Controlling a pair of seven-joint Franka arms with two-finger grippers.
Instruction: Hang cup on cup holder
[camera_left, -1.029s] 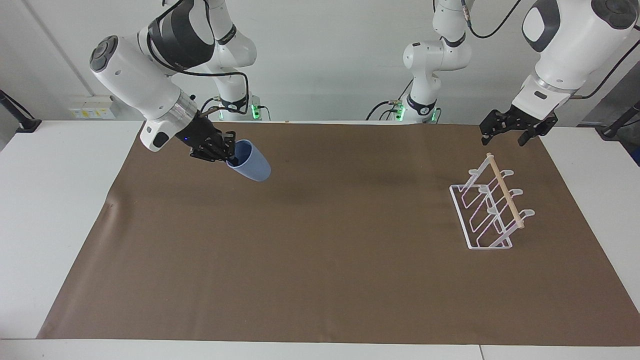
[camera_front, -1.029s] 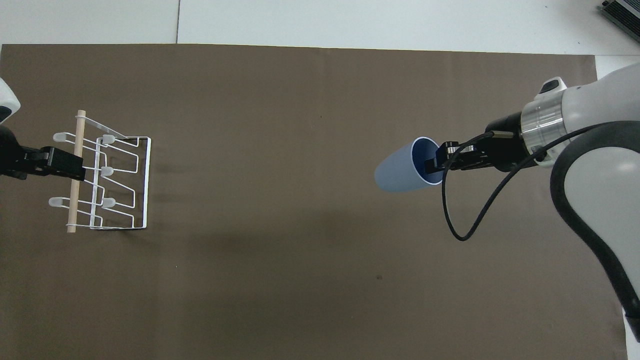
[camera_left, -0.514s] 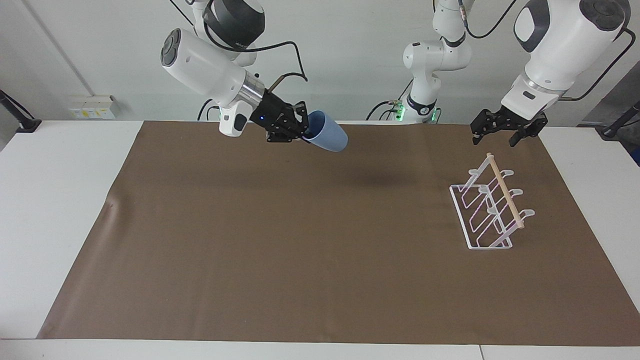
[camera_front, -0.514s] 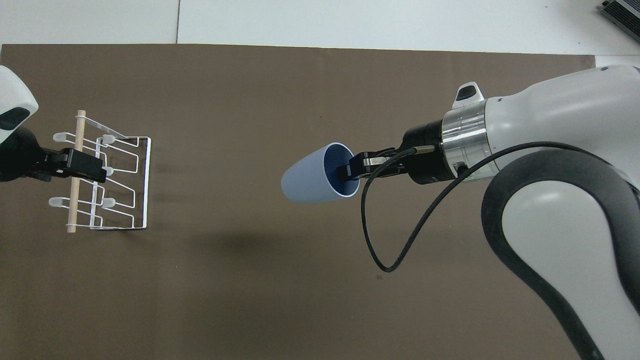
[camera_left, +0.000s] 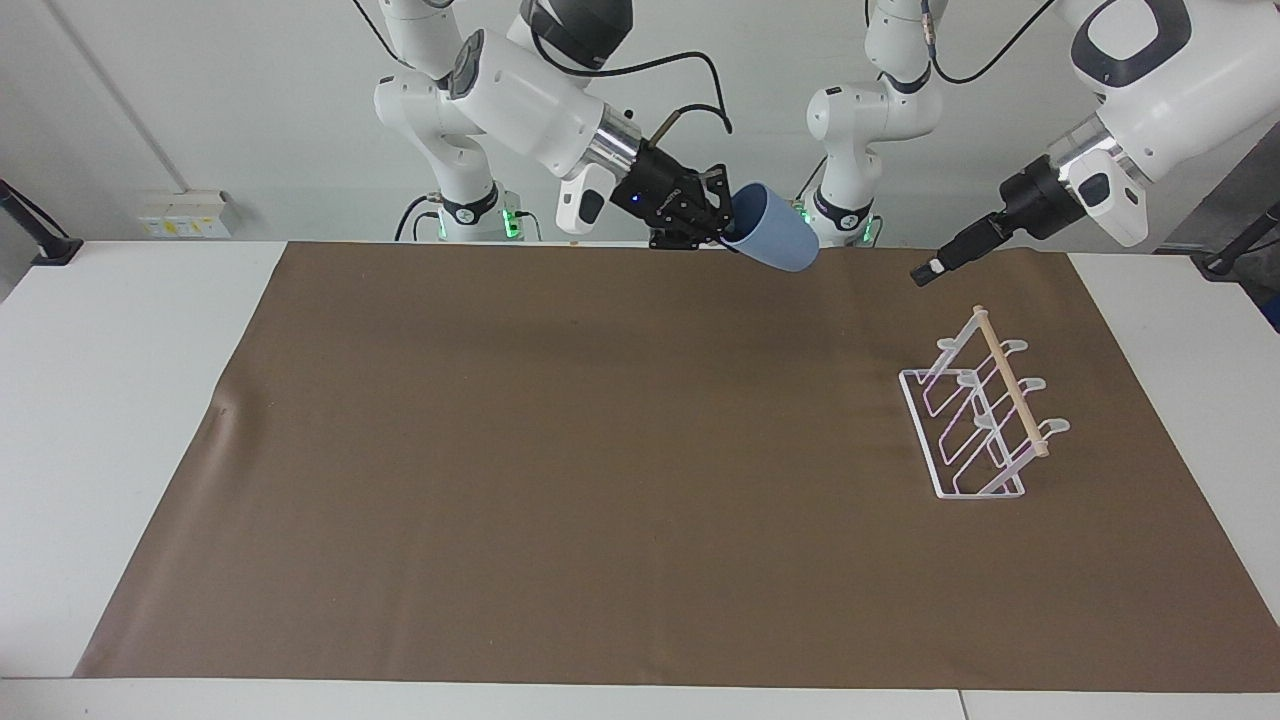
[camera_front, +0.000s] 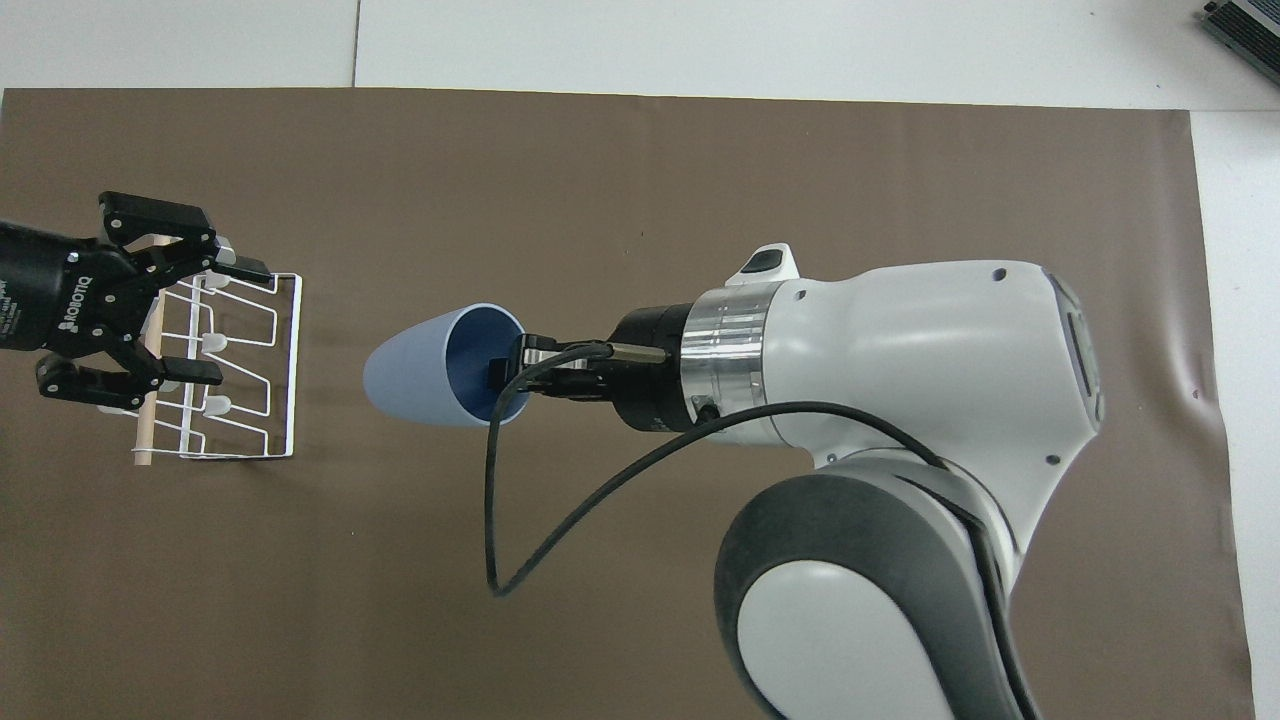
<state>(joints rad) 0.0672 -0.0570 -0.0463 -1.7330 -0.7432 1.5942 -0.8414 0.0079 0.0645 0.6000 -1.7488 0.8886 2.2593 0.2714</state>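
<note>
the cup (camera_left: 770, 241) rides in the air over the brown mat (camera_left: 600, 450), tilted with its mouth toward our right gripper (camera_left: 712, 222), whose jaws pinch its rim. nothing shows inside the cup. hanging is not yet done: the cup holder (camera_left: 975, 415) stands bare toward the left arm's end of the table (camera_left: 100, 400). our left gripper (camera_front: 195, 315) hangs over the cup holder, jaws spread.

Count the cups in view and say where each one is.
1. The cup is pinched at its rim by the right gripper, tilted in the air over the brown mat, well short of the empty cup holder. No other cup shows.
</note>
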